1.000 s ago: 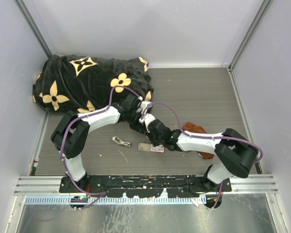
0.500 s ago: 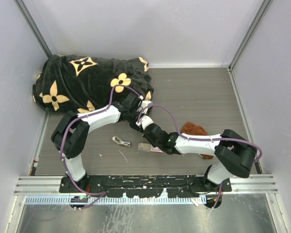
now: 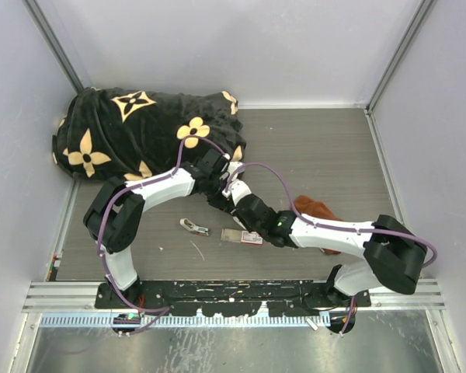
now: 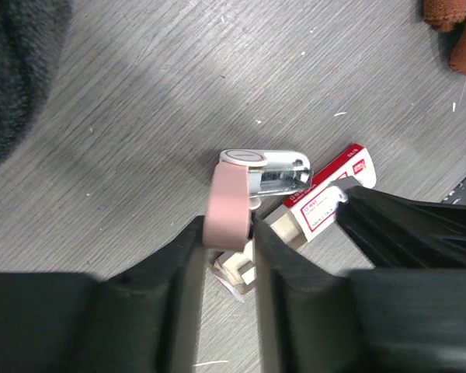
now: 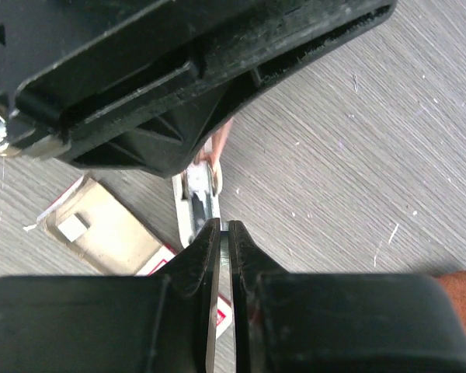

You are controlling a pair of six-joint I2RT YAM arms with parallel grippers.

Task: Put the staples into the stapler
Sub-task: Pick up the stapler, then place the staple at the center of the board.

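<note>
In the left wrist view my left gripper (image 4: 227, 229) is shut on the stapler's pale pink lid (image 4: 227, 198), and the stapler's white and metal part (image 4: 266, 167) juts out beyond it, above the table. My right gripper (image 5: 224, 227) sits just behind the stapler's open metal channel (image 5: 200, 190), its jaws shut on a thin silvery strip of staples (image 5: 224, 245). The white staple box with the red label (image 3: 242, 236) lies on the table under both grippers. In the top view the left gripper (image 3: 224, 194) and right gripper (image 3: 245, 211) meet and hide the stapler.
A rust-brown cloth (image 3: 314, 208) lies to the right, under the right arm. A black blanket with tan flowers (image 3: 140, 132) fills the back left. A small cream and silvery thing lies left of the box. Grey walls close in on three sides.
The right gripper's jaws have closed to a thin gap. The right arm's elbow has swung out to the right. The left arm has held still.
</note>
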